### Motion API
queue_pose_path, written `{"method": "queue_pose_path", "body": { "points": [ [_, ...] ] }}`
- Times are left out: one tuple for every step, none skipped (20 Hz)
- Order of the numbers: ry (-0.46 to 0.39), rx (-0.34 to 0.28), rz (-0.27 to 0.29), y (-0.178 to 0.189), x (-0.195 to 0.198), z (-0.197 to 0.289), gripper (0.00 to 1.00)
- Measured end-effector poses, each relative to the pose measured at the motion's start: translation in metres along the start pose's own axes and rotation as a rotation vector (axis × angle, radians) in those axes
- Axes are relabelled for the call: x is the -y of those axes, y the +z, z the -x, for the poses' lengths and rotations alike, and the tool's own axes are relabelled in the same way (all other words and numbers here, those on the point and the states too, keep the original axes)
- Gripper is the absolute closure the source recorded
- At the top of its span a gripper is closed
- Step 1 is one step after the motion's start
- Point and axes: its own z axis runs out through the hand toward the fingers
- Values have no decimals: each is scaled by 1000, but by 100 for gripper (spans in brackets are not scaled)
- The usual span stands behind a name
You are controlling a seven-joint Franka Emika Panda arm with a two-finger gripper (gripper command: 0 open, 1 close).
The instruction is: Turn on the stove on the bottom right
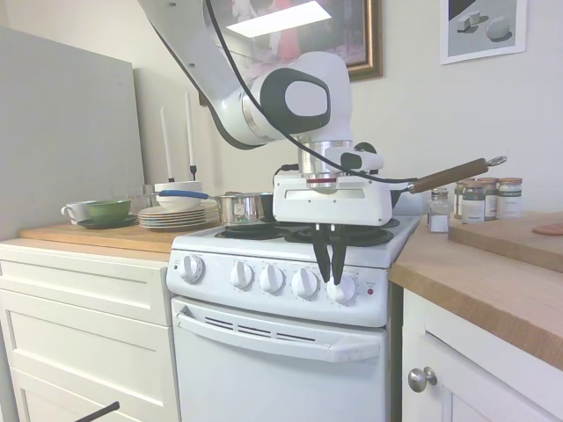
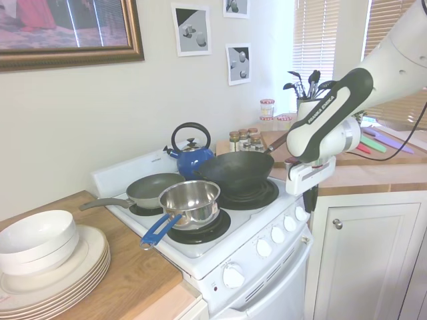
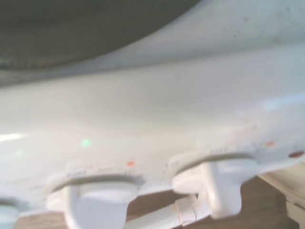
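Stove (image 1: pixel 281 308): fingers (image 1: pixel 327 255) point down (arm overhead), closed near rightmost knob (image 1: pixel 340 288).

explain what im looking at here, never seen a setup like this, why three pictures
It is one white robot arm working at a kitchen stove. Two pictures come from cameras standing in the room, on opposite sides of the arm. The blurry third comes from a camera on the arm's wrist, looking closely at the stove's front knobs. The gripper, its two-finger hand, has its dark fingers closed near the rightmost knob, next to a small red light. On the burners sit a blue kettle, a black wok, a grey frying pan and a steel saucepan.
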Motion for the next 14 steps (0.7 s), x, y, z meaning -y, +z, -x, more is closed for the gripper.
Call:
{"method": "queue_pose_path", "body": {
  "points": [
    [0, 0, 0, 1, 0, -2, 100],
    [1, 0, 0, 2, 0, -3, 100],
    [3, -1, -2, 2, 0, -5, 100],
    [5, -1, -4, 1, -1, -6, 100],
    [7, -2, -5, 1, -3, -8, 100],
    [8, -2, -6, 0, -5, -9, 100],
    [10, -3, -6, 0, -6, -10, 100],
    [11, -3, -7, 0, -7, -11, 100],
    [12, -3, -6, 1, -7, -11, 100],
    [12, -3, -6, 1, -7, -12, 100],
    [12, -3, -5, 2, -6, -13, 100],
    [12, -3, -4, 3, -5, -14, 100],
    [11, -4, -2, 4, -4, -16, 100],
    [11, -4, -2, 5, -3, -18, 100]
  ]
}}
